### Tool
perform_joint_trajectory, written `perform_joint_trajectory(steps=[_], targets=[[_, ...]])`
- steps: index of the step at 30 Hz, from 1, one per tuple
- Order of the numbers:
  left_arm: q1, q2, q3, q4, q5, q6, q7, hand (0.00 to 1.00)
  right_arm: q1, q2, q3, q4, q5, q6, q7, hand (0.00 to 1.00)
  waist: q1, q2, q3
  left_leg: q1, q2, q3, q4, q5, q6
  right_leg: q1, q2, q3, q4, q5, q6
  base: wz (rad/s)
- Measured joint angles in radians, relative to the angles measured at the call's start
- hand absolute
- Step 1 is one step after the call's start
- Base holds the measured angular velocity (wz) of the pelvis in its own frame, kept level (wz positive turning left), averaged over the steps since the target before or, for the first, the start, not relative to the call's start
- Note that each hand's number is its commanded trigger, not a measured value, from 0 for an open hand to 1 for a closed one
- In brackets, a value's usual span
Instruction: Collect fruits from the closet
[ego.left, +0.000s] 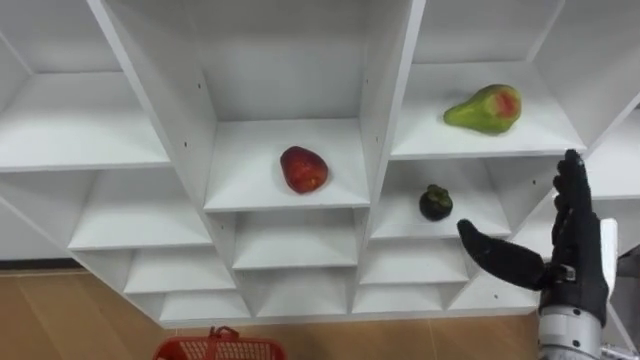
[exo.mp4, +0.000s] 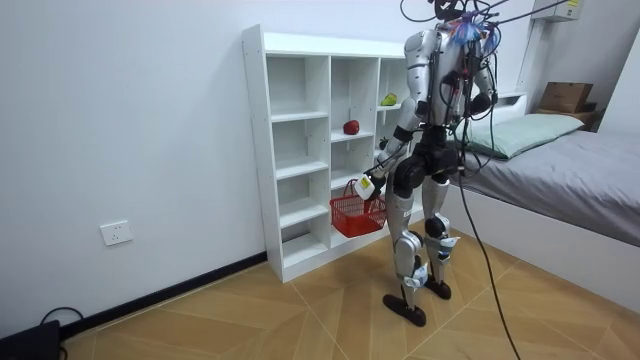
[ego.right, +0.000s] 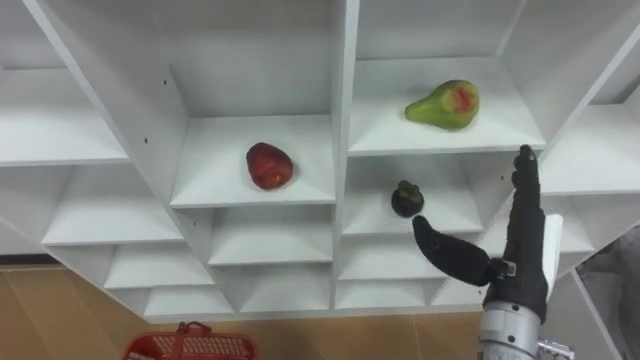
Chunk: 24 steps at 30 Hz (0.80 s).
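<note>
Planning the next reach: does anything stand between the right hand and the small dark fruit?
Nothing visible does. The open right hand is raised before the closet, right of the dark fruit, alone in its open-fronted compartment.

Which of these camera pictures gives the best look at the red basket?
The room view: the red mesh basket appears whole there, off the floor in front of the white shelf unit. The left eye view and right eye view catch its top rim and handle at their bottom edge.
</note>
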Motion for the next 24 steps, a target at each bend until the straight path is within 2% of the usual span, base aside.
perform_joint_trajectory(steps=[4,11,17,20,24], targets=[[0.002,0.008,0.000,-0.001,0.002,0.000,-0.017,1.00,-0.006,-0.019,-0.001,-0.102,-0.038,-0.001,-0.025,0.00,-0.003,0.005,-0.0004,-0.001,0.000,0.000,-0.002,0.000,0.000,-0.002,0.001,0.001,-0.001,0.000,0.000,0.00],[0.000,0.010,0.000,-0.001,0.002,0.000,-0.029,1.00,-0.048,-0.033,-0.009,-0.136,-0.115,-0.031,-0.054,0.00,-0.001,0.005,-0.0015,-0.002,0.001,0.000,-0.002,0.000,0.000,0.001,0.001,0.001,0.000,0.003,0.000,0.00],[-0.004,0.012,0.003,0.023,0.000,0.001,-0.040,1.00,-0.051,-0.033,-0.008,-0.137,-0.116,-0.030,-0.044,0.00,0.001,-0.004,-0.0008,0.001,0.001,0.001,-0.002,0.000,0.000,0.005,0.001,0.001,-0.001,0.003,0.000,0.00],[-0.016,0.012,0.003,0.059,-0.001,0.002,-0.041,1.00,-0.085,-0.038,-0.010,-0.137,-0.113,-0.029,-0.040,0.00,-0.001,-0.012,0.0017,0.005,0.001,0.000,-0.002,0.000,0.000,0.010,0.001,0.000,-0.001,0.003,0.000,0.00],[-0.033,0.023,0.003,0.079,0.001,0.006,-0.048,1.00,-0.151,-0.073,-0.012,-0.137,-0.117,-0.028,-0.040,0.00,0.001,-0.031,0.0010,0.009,0.001,-0.003,-0.001,0.000,0.000,0.019,0.001,-0.008,-0.005,0.003,0.000,0.06]])
